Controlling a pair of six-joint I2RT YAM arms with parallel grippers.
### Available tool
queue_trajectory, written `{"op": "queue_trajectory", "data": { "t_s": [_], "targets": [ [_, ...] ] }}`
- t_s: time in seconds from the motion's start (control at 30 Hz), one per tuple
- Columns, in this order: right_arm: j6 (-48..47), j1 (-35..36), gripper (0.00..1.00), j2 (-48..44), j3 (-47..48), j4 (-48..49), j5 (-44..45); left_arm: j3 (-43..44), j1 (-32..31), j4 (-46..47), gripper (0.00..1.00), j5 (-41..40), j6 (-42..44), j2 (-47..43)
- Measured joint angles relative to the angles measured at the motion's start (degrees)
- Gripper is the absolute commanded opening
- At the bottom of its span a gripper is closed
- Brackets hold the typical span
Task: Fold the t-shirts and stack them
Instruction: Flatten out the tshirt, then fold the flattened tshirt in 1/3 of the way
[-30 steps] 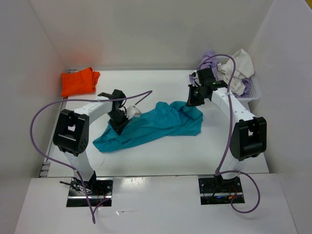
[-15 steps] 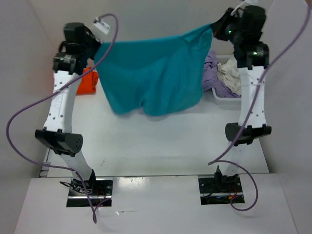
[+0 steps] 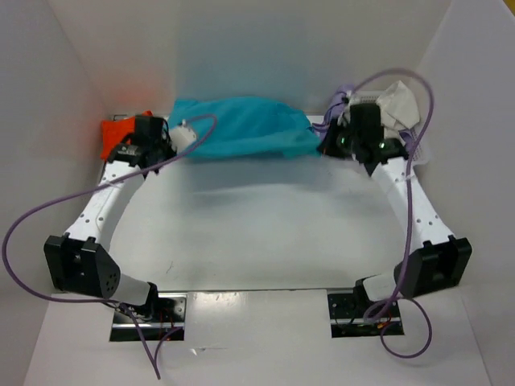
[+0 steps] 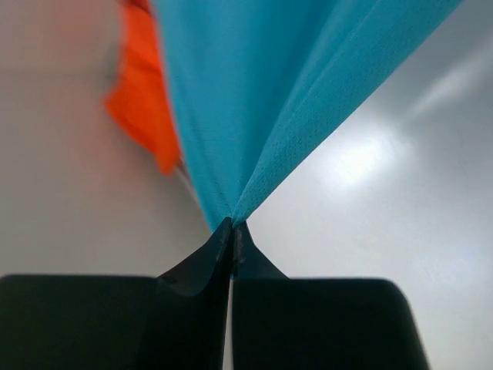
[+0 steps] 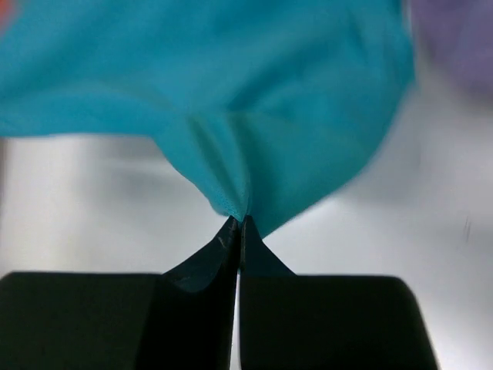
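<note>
The teal-blue t-shirt (image 3: 241,129) is stretched between both arms along the back of the table, blurred in the top view. My left gripper (image 3: 179,138) is shut on its left edge; the left wrist view shows the teal-blue t-shirt (image 4: 254,100) fanning out from my left gripper (image 4: 233,225). My right gripper (image 3: 324,145) is shut on its right edge, and in the right wrist view the teal-blue t-shirt (image 5: 216,85) bunches at my right gripper (image 5: 239,220). An orange t-shirt (image 3: 119,133) lies folded at the back left. Lavender (image 3: 344,98) and off-white (image 3: 396,104) t-shirts sit at the back right.
A white mesh basket (image 3: 414,149) stands at the back right corner and holds the lavender and off-white shirts. White walls close in the table on the left, back and right. Purple cables loop over both arms.
Both arms lifted the teal-blue t-shirt off the table and high up, spread between them, then brought it down towards the back edge. The left gripper closed on the cloth.
</note>
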Motion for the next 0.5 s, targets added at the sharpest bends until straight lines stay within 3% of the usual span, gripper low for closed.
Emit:
{"op": "queue_trajectory", "data": {
  "t_s": [0.17,0.23,0.37,0.5],
  "targets": [
    [9.79,6.14,0.0,-12.61,-30.29,-1.84,1.68,-18.14,-1.01,-4.83,0.0,-0.7,0.48,-4.0],
    [15.04,10.54,0.0,-18.95,-37.51,-2.29,1.25,-22.86,-1.38,-6.78,0.0,-0.72,0.42,-6.78],
    [24.41,16.92,0.0,-27.98,-46.16,-2.73,0.28,-29.66,-1.57,-9.42,0.0,-0.72,-0.09,-11.56],
    [30.58,19.39,0.0,-29.99,-49.75,-2.84,0.11,-32.81,-1.57,-13.11,0.0,-0.13,-1.73,-13.18]
  ]
}}
